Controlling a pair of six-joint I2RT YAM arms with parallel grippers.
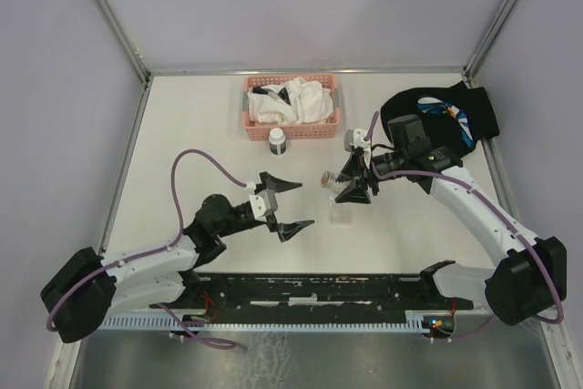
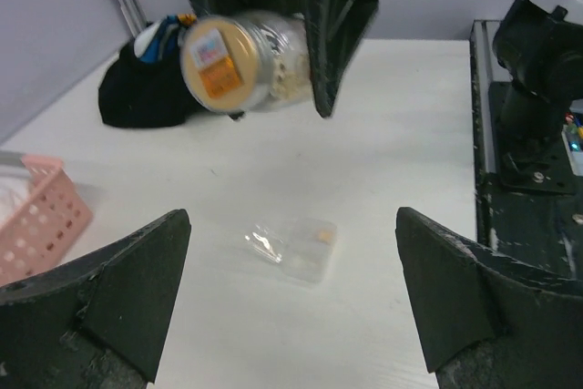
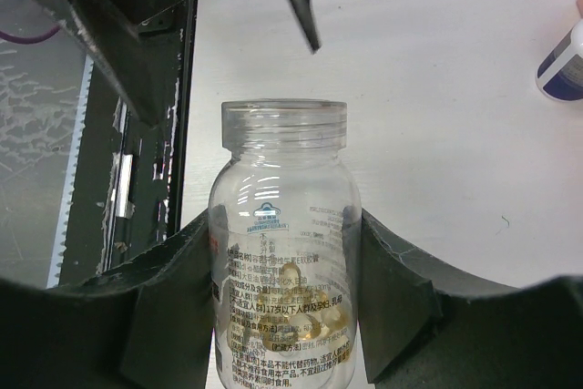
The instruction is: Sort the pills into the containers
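Observation:
My right gripper [image 1: 353, 187] [image 3: 284, 225] is shut on a clear pill bottle [image 3: 284, 252] [image 2: 241, 61], held on its side above the table. Several yellow pills [image 3: 314, 316] lie inside it. Its neck shows a clear cap in the right wrist view, and a round tan end with an orange label faces the left wrist camera. The container [image 1: 342, 217] [image 2: 296, 241], a small flat clear box, lies on the table just below and in front of the bottle, with one yellowish pill [image 2: 321, 236] in it. My left gripper [image 1: 305, 204] [image 2: 291, 216] stands open and empty, left of the container.
A pink basket [image 1: 291, 125] [image 2: 36, 216] with white cloths sits at the back. In front of the basket stands a small white bottle [image 1: 276, 141] [image 3: 565, 66]. A black bag [image 1: 446, 111] [image 2: 146, 88] lies at the back right. A black rail [image 1: 310, 289] runs along the near edge.

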